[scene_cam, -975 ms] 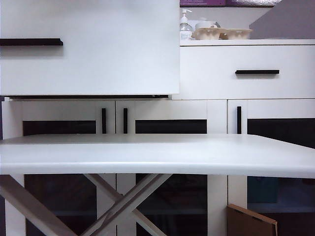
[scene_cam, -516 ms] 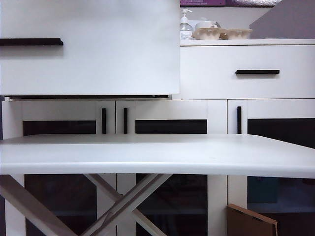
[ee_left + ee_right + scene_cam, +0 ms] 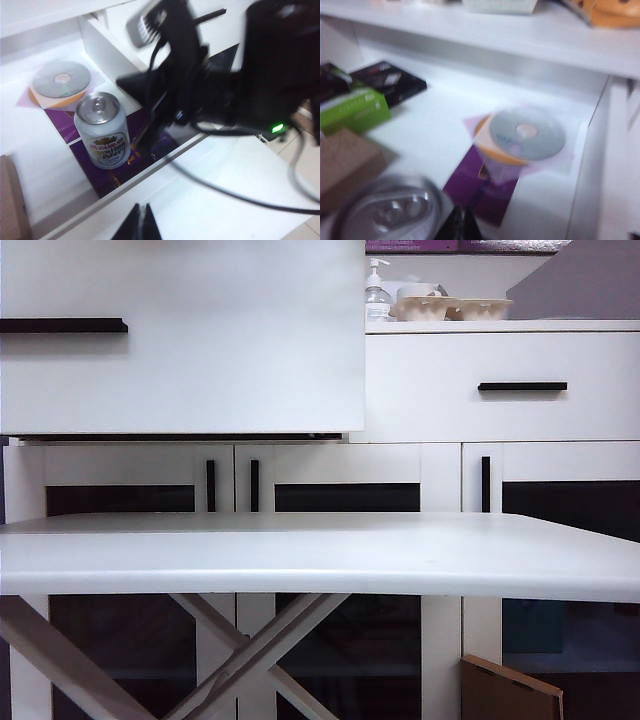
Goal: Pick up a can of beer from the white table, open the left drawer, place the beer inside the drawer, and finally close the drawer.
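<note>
Two drawer fronts: we see the left drawer (image 3: pixel 180 340) pulled out toward the camera above the white table (image 3: pixel 320 555), the second drawer (image 3: pixel 500 385) flush in the cabinet.
Drawer contents: we find the can of beer (image 3: pixel 101 130) upright on a purple sheet (image 3: pixel 115 165), discs (image 3: pixel 61 80) beside it, a green box (image 3: pixel 352 107) and a black case (image 3: pixel 390 80) farther along.
Obstruction: the right arm (image 3: pixel 200 90) crosses over the drawer's front edge, just beside the can.
Left gripper (image 3: pixel 140 224): closed, empty, over the drawer front.
Right gripper (image 3: pixel 460 222): closed, empty, just beside the can top.
Room: we see bare drawer floor behind the can.
</note>
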Controlling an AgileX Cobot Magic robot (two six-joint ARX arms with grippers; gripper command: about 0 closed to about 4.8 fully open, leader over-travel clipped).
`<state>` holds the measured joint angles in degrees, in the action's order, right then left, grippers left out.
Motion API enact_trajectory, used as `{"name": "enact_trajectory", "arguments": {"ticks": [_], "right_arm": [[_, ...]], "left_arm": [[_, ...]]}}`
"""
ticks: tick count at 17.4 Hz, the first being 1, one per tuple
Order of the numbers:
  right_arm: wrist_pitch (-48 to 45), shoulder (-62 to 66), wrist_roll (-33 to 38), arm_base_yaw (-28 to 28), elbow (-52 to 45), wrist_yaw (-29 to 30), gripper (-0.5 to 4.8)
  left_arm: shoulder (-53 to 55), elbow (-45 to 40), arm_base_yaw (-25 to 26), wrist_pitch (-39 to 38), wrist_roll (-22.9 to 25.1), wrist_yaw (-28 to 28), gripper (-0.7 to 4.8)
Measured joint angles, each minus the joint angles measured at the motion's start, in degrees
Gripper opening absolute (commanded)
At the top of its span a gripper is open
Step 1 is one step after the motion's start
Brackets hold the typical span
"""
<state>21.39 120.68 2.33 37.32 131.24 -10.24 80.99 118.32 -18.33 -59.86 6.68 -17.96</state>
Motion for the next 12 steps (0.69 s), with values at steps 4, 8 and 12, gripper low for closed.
{"name": "enact_trajectory", "arguments": {"ticks": [4,8,12], "right_arm": [[1.62,1.70,0.66,-0.09,-0.02,1.31,-0.04],[1.18,2.56,0.72,-0.24,-0.04,16.76,-0.04],[-0.02,2.25,0.00,1.05,-0.15,17.33,-0.04]], "left_arm": [[-1.53,0.00,0.00,-0.63,0.00,0.04,-0.05],[-2.14,0.00,0.00,-1.16,0.00,0.17,-0.05],[-2.21,0.00,0.00,-1.88,0.00,0.17,-0.05]]}}
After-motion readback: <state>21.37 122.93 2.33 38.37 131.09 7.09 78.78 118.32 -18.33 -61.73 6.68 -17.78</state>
